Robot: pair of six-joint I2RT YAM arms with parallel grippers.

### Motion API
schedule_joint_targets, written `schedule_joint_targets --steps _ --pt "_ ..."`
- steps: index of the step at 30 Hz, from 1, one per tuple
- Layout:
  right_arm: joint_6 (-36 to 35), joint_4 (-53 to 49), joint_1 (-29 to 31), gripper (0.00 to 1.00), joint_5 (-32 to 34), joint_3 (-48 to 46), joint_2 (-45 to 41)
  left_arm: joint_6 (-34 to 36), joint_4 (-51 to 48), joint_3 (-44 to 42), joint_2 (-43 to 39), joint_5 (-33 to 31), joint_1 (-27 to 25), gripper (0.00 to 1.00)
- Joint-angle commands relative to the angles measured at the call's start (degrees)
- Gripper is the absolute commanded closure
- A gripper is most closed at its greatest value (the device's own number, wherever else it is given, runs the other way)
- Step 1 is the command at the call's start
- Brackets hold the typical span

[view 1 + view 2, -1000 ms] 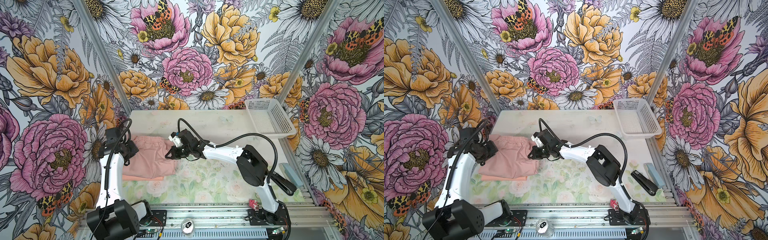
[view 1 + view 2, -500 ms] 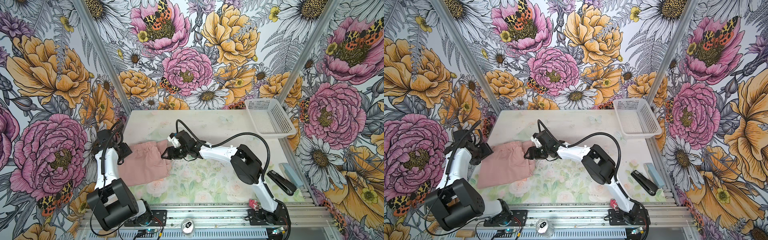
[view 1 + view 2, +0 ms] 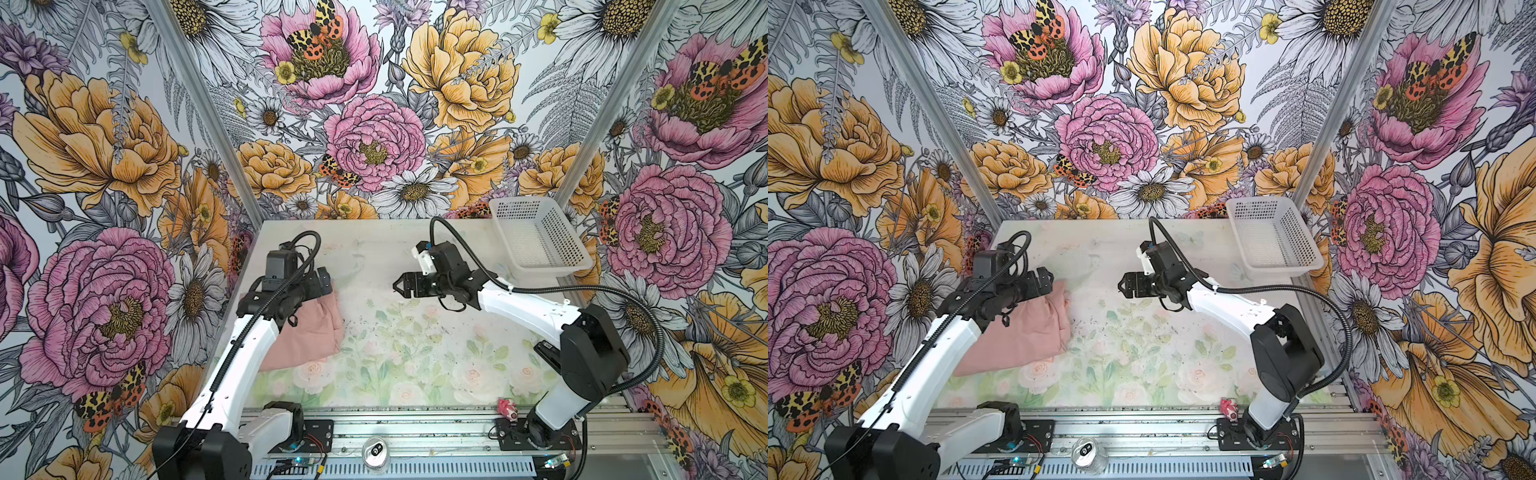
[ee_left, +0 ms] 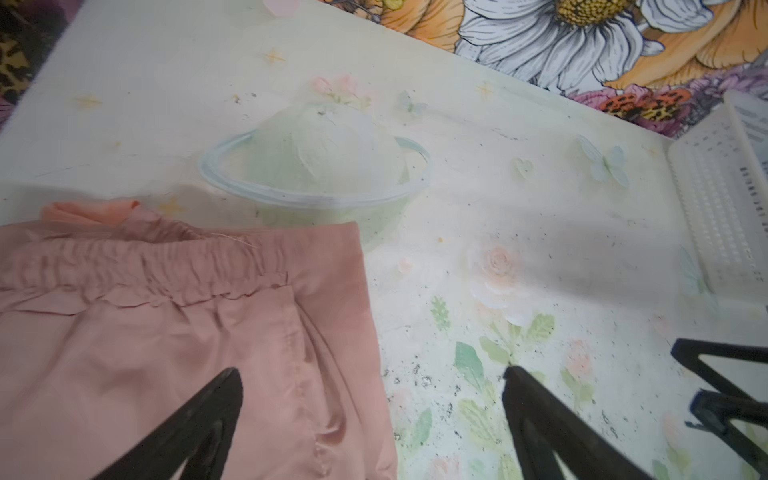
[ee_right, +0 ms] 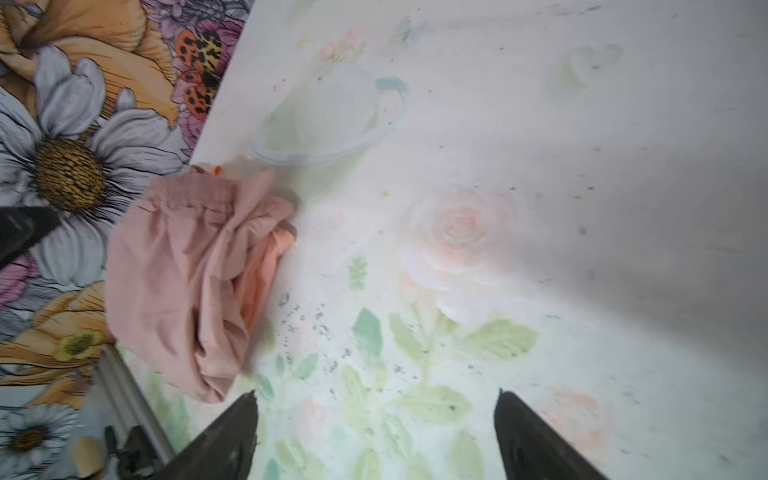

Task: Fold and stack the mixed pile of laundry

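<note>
Peeking from pink garment (image 5: 166, 274), orange T-shirt (image 5: 268, 259)

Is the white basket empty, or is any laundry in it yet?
Empty. In both top views the basket shows only its bare perforated floor; the pink garment lies on the table, outside it.

The pink garment (image 4: 166, 353) is soft cloth, smooth with a little shine (its gathered edge is all wrinkly). The orange T-shirt (image 5: 266, 266) is duller cloth. The basket (image 3: 548, 271) is white plastic full of holes. The table (image 3: 415, 332) looks matt and speckled. The rail (image 3: 415, 428) is bare silver metal.
</note>
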Motion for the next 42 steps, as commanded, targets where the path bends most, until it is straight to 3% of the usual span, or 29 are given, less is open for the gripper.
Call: schedule_joint_targets --steps 1,6,11,15,20,24,30,33,35,38,42 --pt "-9.3 -2.3 -4.4 0.01 8.0 -4.4 -4.5 -3.1 10.9 -3.7 -0.4 -3.9 -6.1 0.01" --pt "-15.9 -1.8 -12.4 0.0 14.2 -9.5 -9.6 -0.8 20.5 -7.9 2.6 -10.5 -14.8 0.01" --pt "-18.0 5.0 -19.5 0.0 20.7 -14.4 -13.2 0.6 26.0 -12.2 4.0 -13.7 -14.7 0.01" --pt "-19.4 20.0 -25.9 0.0 21.5 -22.5 -13.6 3.5 28.2 -13.8 4.7 -16.0 -14.2 0.01" --pt "-21.4 36.3 -29.1 0.0 23.1 -29.4 -10.7 7.5 34.0 -16.7 2.6 -16.7 -13.3 0.01" --pt "-22.9 46.6 -30.2 0.0 22.8 -33.9 -8.3 8.0 34.4 -17.0 2.6 -16.7 -12.0 0.01" --pt "-23.9 56.7 -31.3 0.0 24.4 -40.3 -11.6 8.3 36.2 -18.8 1.6 -17.3 -11.5 0.01" --pt "-24.2 75.7 -32.2 0.0 23.6 -47.1 -5.8 8.0 36.3 -19.5 1.0 -17.0 -10.8 0.01" --pt "-26.4 80.9 -31.0 0.0 22.7 -48.0 -2.5 8.0 35.9 -19.5 0.5 -16.7 -10.4 0.01" --pt "-24.8 75.2 -29.6 0.0 31.9 -45.1 -2.4 8.3 34.7 -19.6 -0.6 -16.3 -10.2 0.01" --pt "-24.1 74.3 -29.6 0.0 33.2 -44.8 -2.8 8.5 33.2 -19.9 -2.5 -15.8 -9.2 0.01"
